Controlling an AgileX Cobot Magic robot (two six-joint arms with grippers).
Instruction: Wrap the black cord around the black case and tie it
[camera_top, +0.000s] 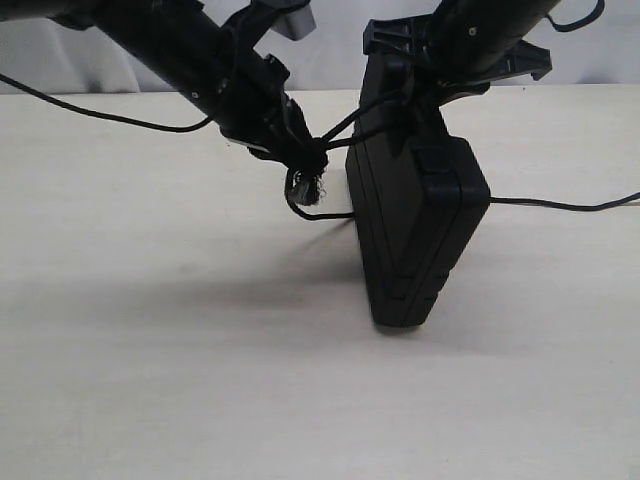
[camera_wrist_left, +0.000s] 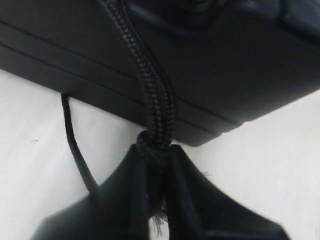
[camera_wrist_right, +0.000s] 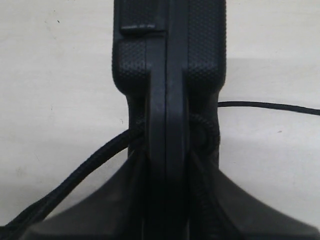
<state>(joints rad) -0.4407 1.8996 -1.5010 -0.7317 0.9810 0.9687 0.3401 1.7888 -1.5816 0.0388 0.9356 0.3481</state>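
The black case (camera_top: 418, 220) stands on edge on the pale table, upright and held at its top by my right gripper (camera_top: 432, 78), which is shut on it; the case's edge (camera_wrist_right: 167, 75) runs between the fingers. The black cord (camera_top: 345, 130) runs in two strands from the case's upper part leftward to my left gripper (camera_top: 308, 165), shut on the knotted, frayed end (camera_wrist_left: 156, 150). A slack loop (camera_top: 318, 213) hangs below that gripper. Another length of cord (camera_top: 560, 205) trails right across the table. The doubled braided cord (camera_wrist_left: 147, 75) crosses the case's side (camera_wrist_left: 225, 75).
The pale table (camera_top: 150, 350) spreads in front and to both sides. A thin black arm cable (camera_top: 90, 112) droops at the back left. A white wall lies behind the table.
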